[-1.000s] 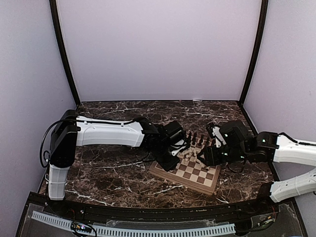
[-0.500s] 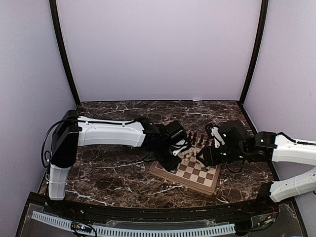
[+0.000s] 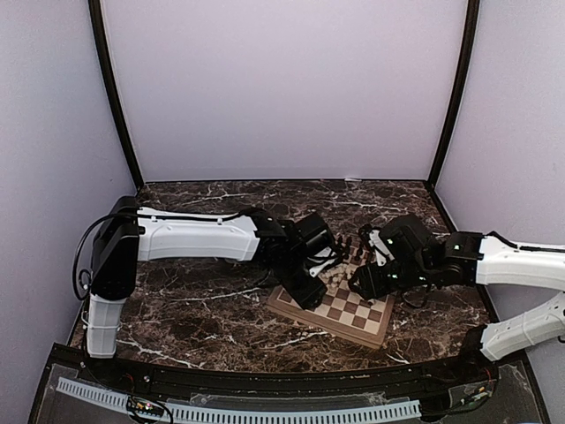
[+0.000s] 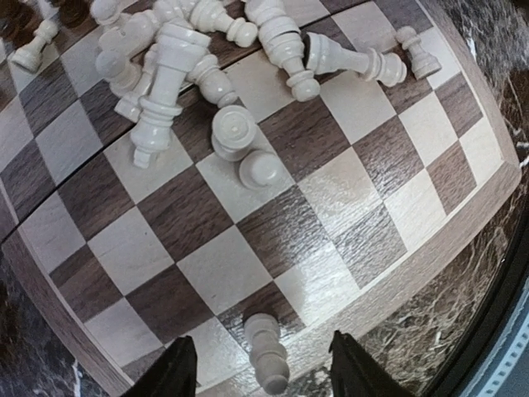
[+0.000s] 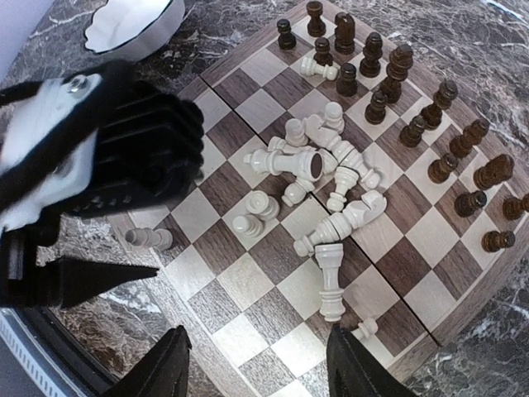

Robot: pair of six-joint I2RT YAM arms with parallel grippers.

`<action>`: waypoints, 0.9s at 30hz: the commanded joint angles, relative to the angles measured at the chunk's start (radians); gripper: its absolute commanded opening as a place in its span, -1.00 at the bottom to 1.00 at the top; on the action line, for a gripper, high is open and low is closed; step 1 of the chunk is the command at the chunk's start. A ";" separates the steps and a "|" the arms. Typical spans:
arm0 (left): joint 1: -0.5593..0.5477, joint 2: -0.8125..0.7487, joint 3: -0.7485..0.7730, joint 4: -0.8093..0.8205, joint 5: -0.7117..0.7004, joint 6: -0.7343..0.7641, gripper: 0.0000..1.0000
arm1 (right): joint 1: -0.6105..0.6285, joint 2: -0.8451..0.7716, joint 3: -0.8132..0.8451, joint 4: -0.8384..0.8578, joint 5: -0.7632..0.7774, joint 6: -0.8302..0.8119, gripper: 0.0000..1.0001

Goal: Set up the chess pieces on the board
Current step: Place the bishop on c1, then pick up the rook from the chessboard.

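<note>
Left claw (image 4: 260,339) parted around a cream pawn (image 4: 266,357) at the board (image 4: 248,265) edge, right claw (image 5: 258,332) wide above toppled pieces (image 5: 331,198)

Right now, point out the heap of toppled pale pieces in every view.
Top external: the heap shows small, mid-board.
Left wrist: the heap fills the upper left.
Right wrist: the heap lies at the picture's centre.
Shared landmark: the board beneath it.

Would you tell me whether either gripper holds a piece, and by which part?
Nothing is held. The left gripper stands open around a pale piece at the edge of the board, clear of it; the right gripper is open and empty.
</note>
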 commanded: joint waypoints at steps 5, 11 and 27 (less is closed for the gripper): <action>-0.005 -0.290 -0.080 -0.008 0.016 0.020 0.26 | -0.008 0.248 0.207 -0.094 0.013 -0.115 0.02; 0.017 -0.488 -0.303 0.087 -0.016 -0.063 0.25 | -0.009 0.421 0.350 -0.145 0.007 -0.139 -0.13; 0.037 -0.642 -0.504 0.180 -0.018 -0.164 0.22 | -0.026 0.617 0.537 -0.286 0.047 -0.073 -0.31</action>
